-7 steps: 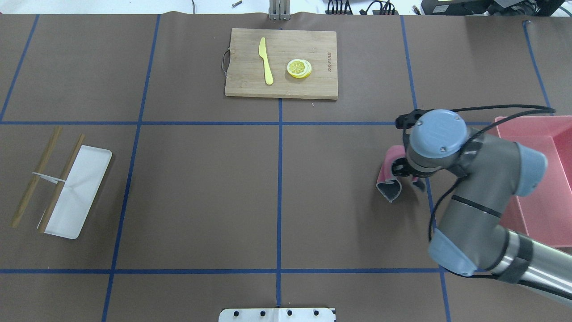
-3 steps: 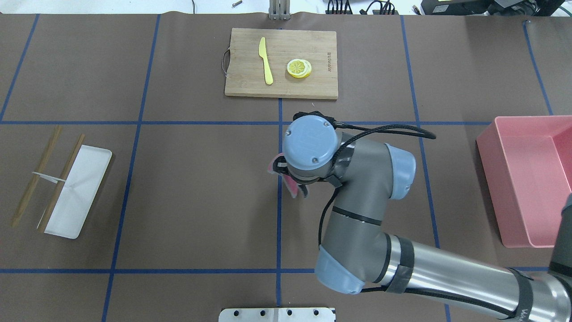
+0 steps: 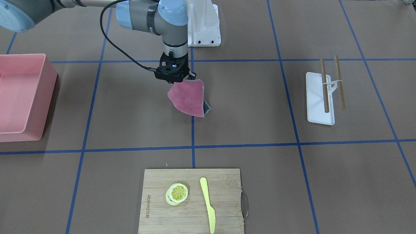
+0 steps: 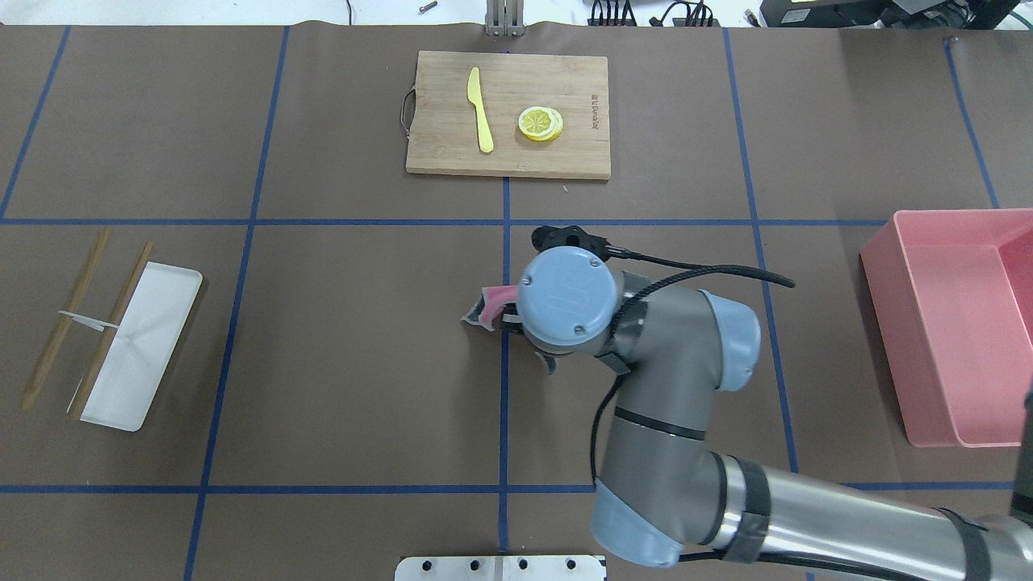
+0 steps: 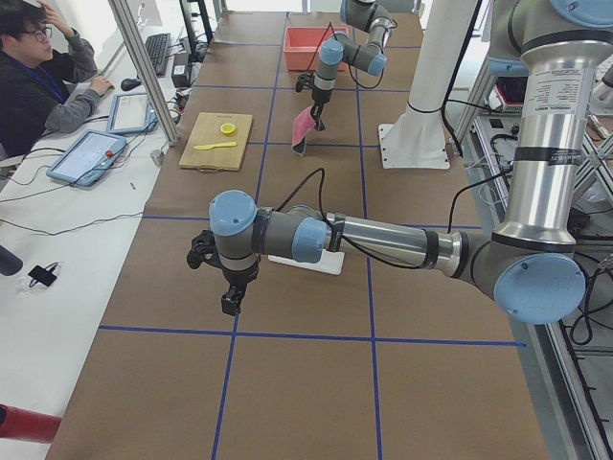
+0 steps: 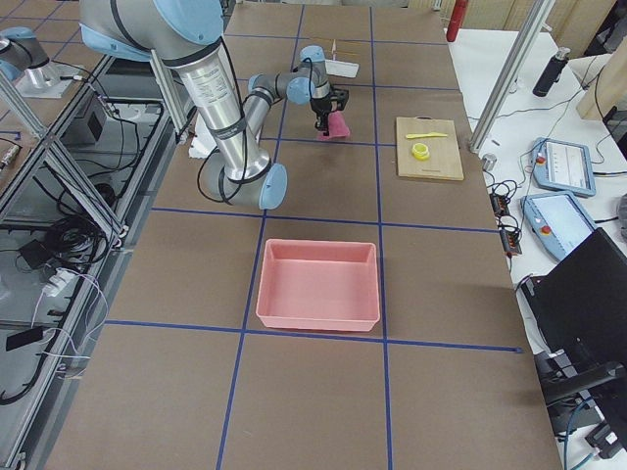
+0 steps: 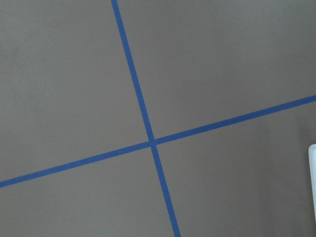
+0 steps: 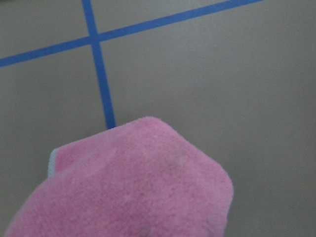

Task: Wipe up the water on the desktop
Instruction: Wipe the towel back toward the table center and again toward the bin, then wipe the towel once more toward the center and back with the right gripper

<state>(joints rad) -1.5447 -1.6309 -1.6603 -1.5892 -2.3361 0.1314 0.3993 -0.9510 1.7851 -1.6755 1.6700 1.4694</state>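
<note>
The brown desktop [image 4: 363, 339] with its blue tape grid fills the views; I see no water on it. My right gripper [image 3: 178, 80] is shut on a pink cloth [image 3: 189, 98] with a grey underside, which hangs over the table's centre line. In the overhead view only a corner of the cloth [image 4: 489, 302] shows beside the wrist. The cloth [image 8: 133, 187] fills the lower right wrist view. My left gripper [image 5: 230, 303] shows only in the exterior left view, high over the desktop near the white tray; I cannot tell if it is open or shut.
A bamboo cutting board [image 4: 436, 145] with a yellow knife [image 4: 481, 109] and lemon slices [image 4: 540, 123] lies at the far middle. A pink bin [image 4: 952, 323] stands at the right. A white tray [image 4: 153, 347] with two wooden sticks [image 4: 64, 319] lies at the left.
My right arm has carried the pink cloth from beside the pink bin leftward to the table's centre line. Since 0.4 s ago it has only shifted slightly.
</note>
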